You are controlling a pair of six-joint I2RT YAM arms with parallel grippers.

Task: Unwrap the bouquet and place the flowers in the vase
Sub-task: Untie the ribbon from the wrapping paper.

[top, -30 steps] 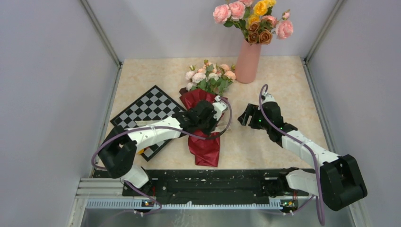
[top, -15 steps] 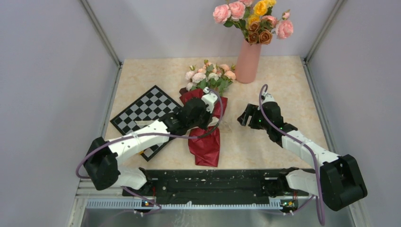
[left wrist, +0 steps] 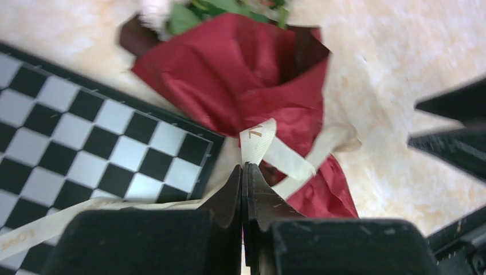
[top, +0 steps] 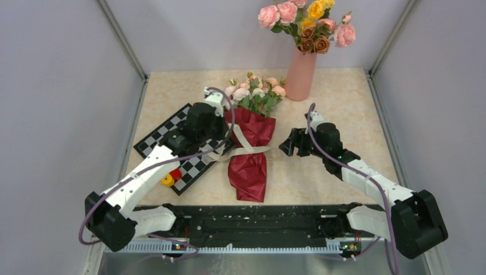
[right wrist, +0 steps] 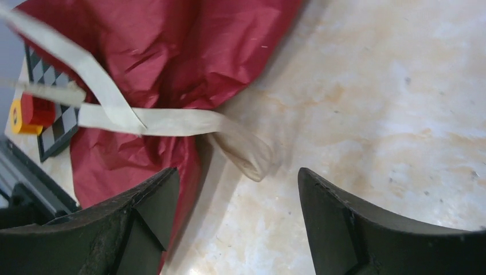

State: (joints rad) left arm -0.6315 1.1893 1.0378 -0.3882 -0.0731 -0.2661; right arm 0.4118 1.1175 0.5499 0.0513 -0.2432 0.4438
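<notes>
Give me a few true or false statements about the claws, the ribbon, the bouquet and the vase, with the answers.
1. The left claw is shut on the cream ribbon. True.
2. The right claw grips the dark red crinkled paper. False: it is open beside the paper, holding nothing.
3. The tall salmon-pink vase stands empty. False: larger pink, yellow and brown roses stand in it.
4. The bouquet of small pale pink, white and peach blooms lies wrapped on the beige marbled table. True.
</notes>
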